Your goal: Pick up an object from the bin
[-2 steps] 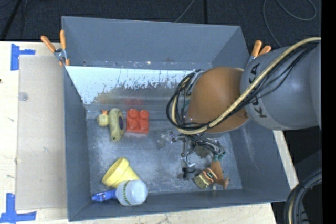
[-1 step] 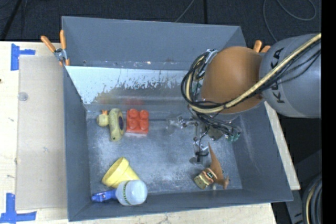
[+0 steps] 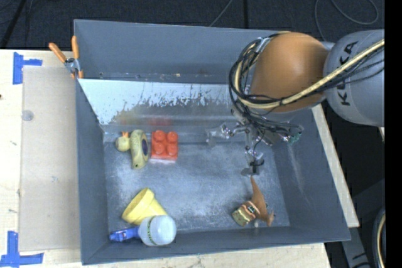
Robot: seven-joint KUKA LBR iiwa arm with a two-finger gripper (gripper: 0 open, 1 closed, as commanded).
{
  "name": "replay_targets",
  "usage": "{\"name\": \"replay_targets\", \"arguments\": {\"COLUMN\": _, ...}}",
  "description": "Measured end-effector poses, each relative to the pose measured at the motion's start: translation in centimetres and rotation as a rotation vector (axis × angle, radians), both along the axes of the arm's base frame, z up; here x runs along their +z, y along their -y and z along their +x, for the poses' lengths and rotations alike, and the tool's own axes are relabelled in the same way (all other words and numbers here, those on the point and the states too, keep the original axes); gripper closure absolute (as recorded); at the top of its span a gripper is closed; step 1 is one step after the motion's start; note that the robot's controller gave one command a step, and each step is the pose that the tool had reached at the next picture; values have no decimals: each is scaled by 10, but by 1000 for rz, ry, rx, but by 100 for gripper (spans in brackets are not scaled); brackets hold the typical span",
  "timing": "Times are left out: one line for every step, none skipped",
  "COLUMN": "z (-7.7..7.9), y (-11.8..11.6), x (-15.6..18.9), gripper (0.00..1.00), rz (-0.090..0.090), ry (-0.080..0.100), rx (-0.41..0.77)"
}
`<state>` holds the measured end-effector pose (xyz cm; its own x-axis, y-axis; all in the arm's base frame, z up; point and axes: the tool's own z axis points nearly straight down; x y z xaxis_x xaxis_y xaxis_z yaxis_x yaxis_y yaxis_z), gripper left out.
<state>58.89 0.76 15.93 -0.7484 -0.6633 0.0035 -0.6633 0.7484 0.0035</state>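
In the camera view the arm comes in from the right, its wrist under a rounded orange cover (image 3: 286, 72) with looped cables (image 3: 240, 81) at its left side. Below it the claw (image 3: 254, 165) hangs low over the right half of the grey bin (image 3: 157, 53), above a bare patch of floor. I cannot tell whether the claw is open or closed, and nothing can be seen gripped in it.

The thing nearest to it is a small brown and brass-coloured object (image 3: 252, 210), lying near the front right corner of the bin floor, just in front of the claw. A thin brown part of it points up toward the claw. Whether the two touch cannot be made out.

The rest lie well apart on the left side. A yellow duck-like toy (image 3: 133, 147) rests at the left toward the back, with a red studded brick (image 3: 164, 146) touching its right side. At the front left sits a yellow cone (image 3: 142, 205), and just in front of it a white round-ended piece (image 3: 157, 230) with a blue end (image 3: 119, 235).
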Motion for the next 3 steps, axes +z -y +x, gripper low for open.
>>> {"name": "replay_targets", "arguments": {"z": -12, "y": -14, "x": 40, "gripper": 0, "rz": 4, "ry": -2, "rx": -32}}
{"name": "replay_targets", "arguments": {"z": -20, "y": 1, "x": 49, "gripper": 0, "rz": 1, "ry": 2, "rx": -312}}
{"name": "replay_targets", "arguments": {"z": -50, "y": 6, "x": 94, "gripper": 0, "rz": 2, "ry": -9, "rx": -177}}
